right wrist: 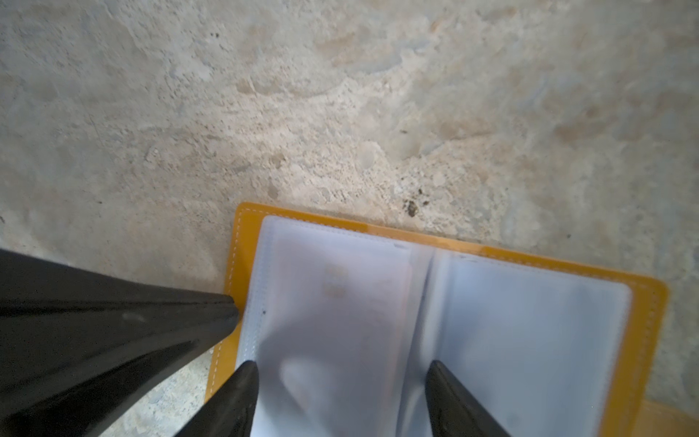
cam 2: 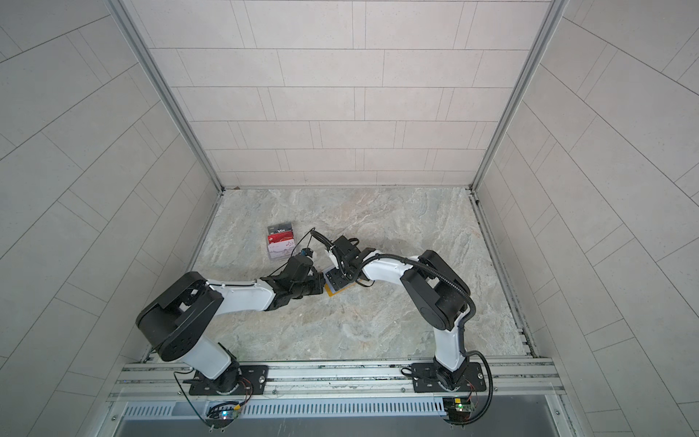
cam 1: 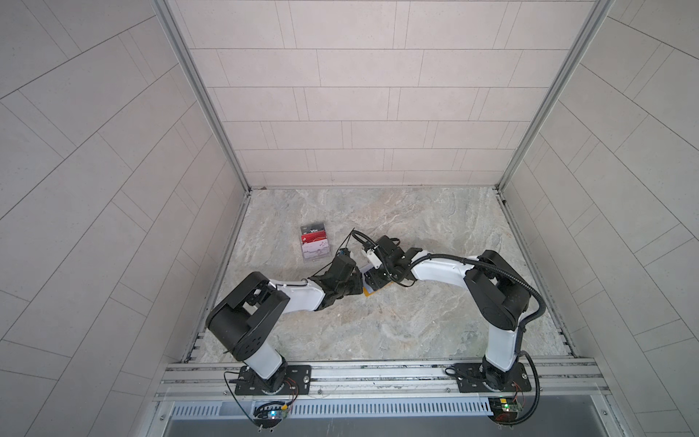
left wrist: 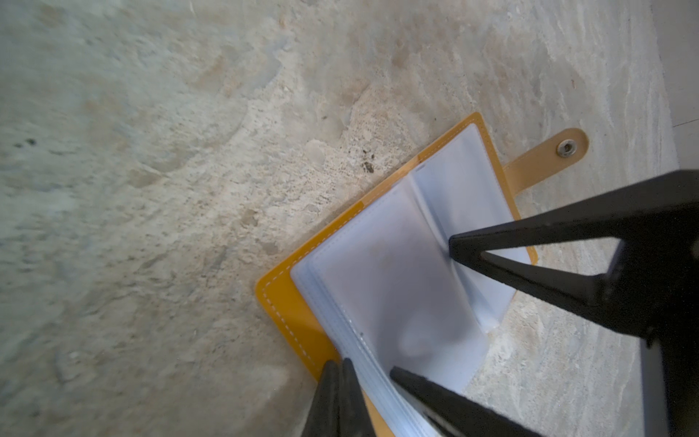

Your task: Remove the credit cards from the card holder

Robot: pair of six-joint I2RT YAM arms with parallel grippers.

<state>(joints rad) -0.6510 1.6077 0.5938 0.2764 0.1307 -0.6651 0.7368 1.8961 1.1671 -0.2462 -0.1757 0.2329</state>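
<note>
At the left of the table (cam 1: 416,227), a clear stand (cam 1: 312,258) holds three cards in tiers: a grey card (cam 1: 313,229) at the back, a red card (cam 1: 314,238) in the middle and a white card (cam 1: 318,249) in front. Both top views show them. The stand sits apart from the holder (cam 1: 368,292), farther back and to the left of the left gripper (right wrist: 232,306). This gripper is fully closed with nothing between its fingers. Its tip rests on the yellow margin of the holder, just beside the outer edge of the sleeves (right wrist: 529,321). The holder lies open and flat on the table near the middle, between the two arms. In both top views the grippers cover most of it and only a yellow corner shows. In the left wrist view the snap tab (left wrist: 548,155) lies flat on the table beyond one cover edge. The right gripper (right wrist: 340,363) is wide open and grips nothing: one fingertip sits at the outer edge of a sleeve page, the other at the centre fold. Faint tan marks show through that page; whether a card lies inside cannot be determined
</note>
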